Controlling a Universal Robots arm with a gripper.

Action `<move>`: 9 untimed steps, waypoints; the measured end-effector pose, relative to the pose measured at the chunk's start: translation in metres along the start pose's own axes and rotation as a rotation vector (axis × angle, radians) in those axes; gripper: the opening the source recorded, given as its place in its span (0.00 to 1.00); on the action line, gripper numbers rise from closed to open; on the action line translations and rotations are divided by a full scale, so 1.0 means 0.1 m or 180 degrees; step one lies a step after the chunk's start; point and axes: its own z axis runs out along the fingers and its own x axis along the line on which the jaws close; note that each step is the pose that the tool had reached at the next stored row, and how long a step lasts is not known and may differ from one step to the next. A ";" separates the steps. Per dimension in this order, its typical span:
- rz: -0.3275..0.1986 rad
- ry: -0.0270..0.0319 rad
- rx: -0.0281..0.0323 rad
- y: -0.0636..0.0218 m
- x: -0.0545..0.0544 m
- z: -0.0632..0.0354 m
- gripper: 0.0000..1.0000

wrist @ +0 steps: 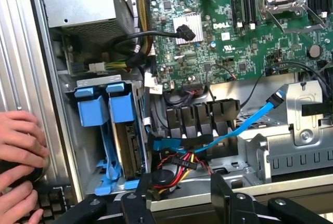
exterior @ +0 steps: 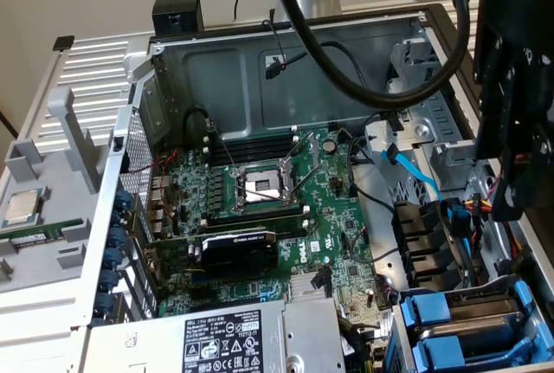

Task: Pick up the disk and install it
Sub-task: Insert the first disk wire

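Two blue plastic carriers (wrist: pixel 93 108) stand side by side in the drive cage at the case's corner. The one nearer the motherboard holds the disk (wrist: pixel 126 148), its grey-brown metal side showing below the blue handle. In the exterior view the same blue carriers (exterior: pixel 450 330) sit at the lower right. My gripper (wrist: pixel 179 206) hangs above the case edge beside the cage, apart from the carriers, open with nothing between its black fingers (wrist: pixel 136 203). In the exterior view the gripper (exterior: pixel 511 191) is the dark mass at the exterior view's right.
A person's hand (wrist: pixel 18 148) rests outside the case wall near a keyboard (wrist: pixel 52 200). A blue data cable (wrist: pixel 244 125), red-yellow power wires (wrist: pixel 179 160), the motherboard (exterior: pixel 268 209), the grey power supply (exterior: pixel 234 343) and a loose processor chip (exterior: pixel 22 209) are around.
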 end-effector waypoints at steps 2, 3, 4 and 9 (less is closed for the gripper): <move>0.0007 0.0008 0.0000 0.001 0.00 0.005 0.57; 0.0011 0.0010 0.0000 0.002 -0.01 0.007 0.57; 0.0015 0.0013 -0.0001 0.002 -0.01 0.009 0.57; 0.0041 0.0021 0.0001 0.014 -0.02 0.042 0.65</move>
